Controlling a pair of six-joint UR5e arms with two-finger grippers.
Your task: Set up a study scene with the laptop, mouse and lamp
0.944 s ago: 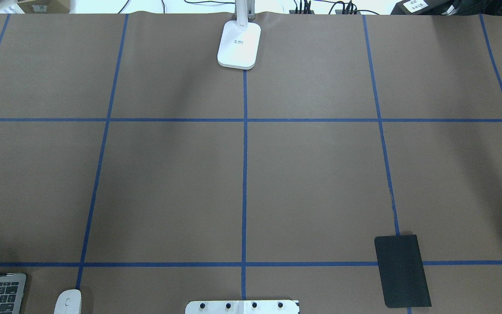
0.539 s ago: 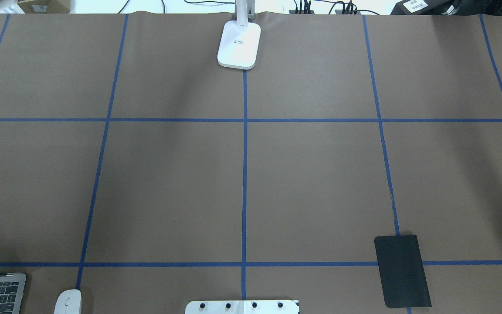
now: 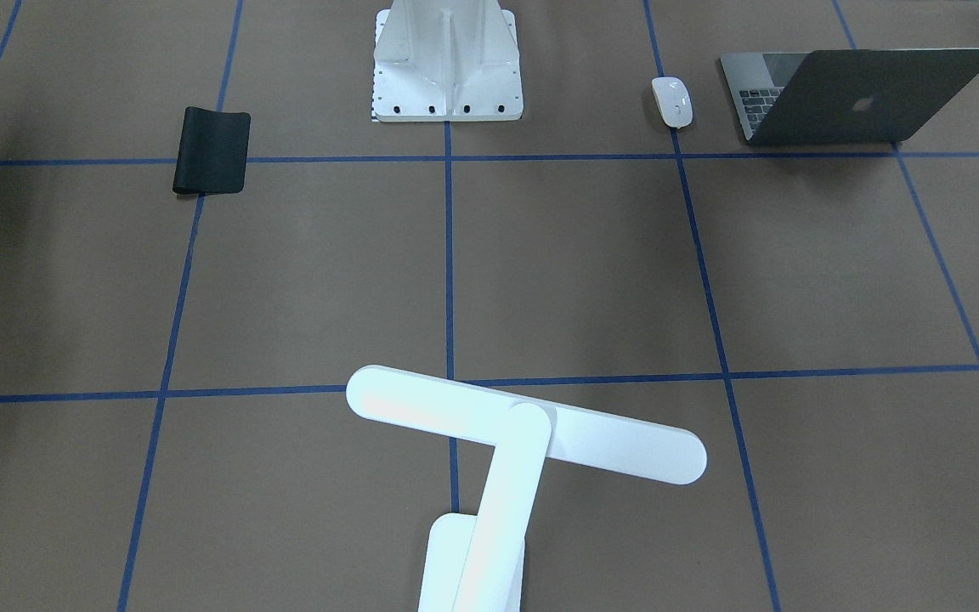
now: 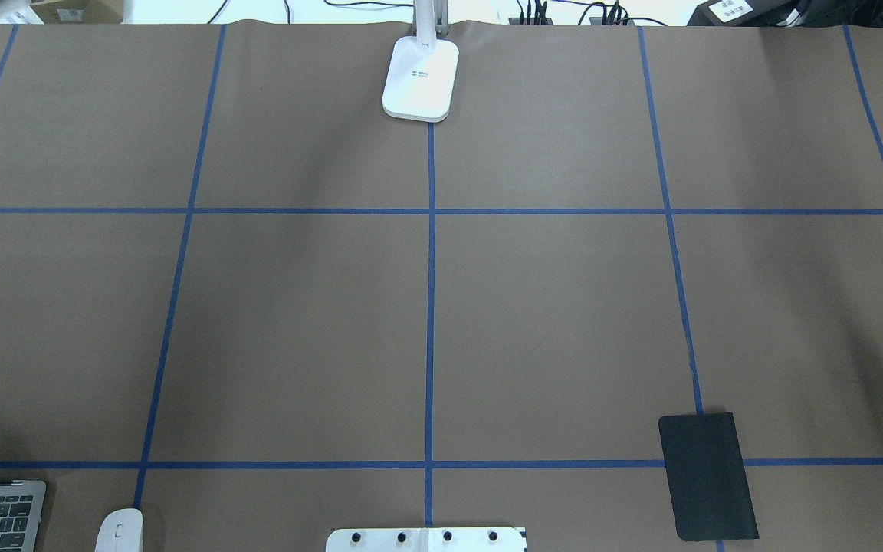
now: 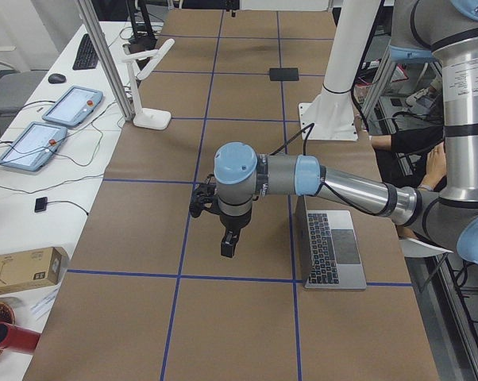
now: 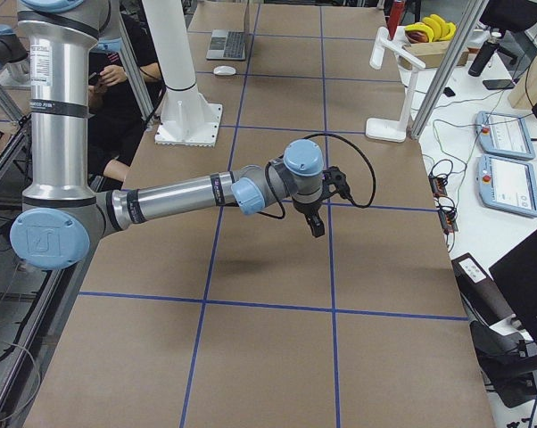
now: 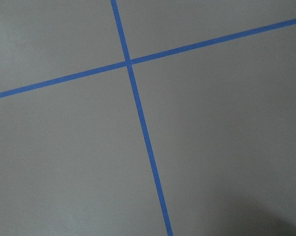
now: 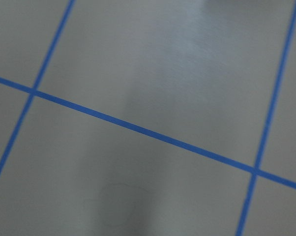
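The left gripper (image 5: 229, 251) hangs pointing down over bare paper, just off the back of the laptop's lid and apart from it. It shows only from the side, so I cannot tell how its jaws stand. The right gripper (image 6: 317, 228) also points down above the paper at the other end of the table. Only a dark sliver of it shows in the overhead view, so its jaws cannot be judged either.

The table (image 3: 583, 255) is covered in matt brown paper, marked into squares with blue tape.

There is one of each task thing:
- **Laptop:** slim, dark-grey metal, open, with black keys and a pale logo on the lid. It sits by the robot's edge on its left side.
- **Mouse (image 3: 672, 102):** a small, glossy white oval. It lies just beside the laptop, between it and the pedestal (image 3: 447, 68), a white ribbed block bolted to the table.
- **Lamp (image 3: 523, 425):** smooth white, with a long round-ended bar on a slanted arm above a flat base. It stands at the far edge, on the middle tape line.

One flat black mat (image 3: 211, 150) lies on the robot's right.
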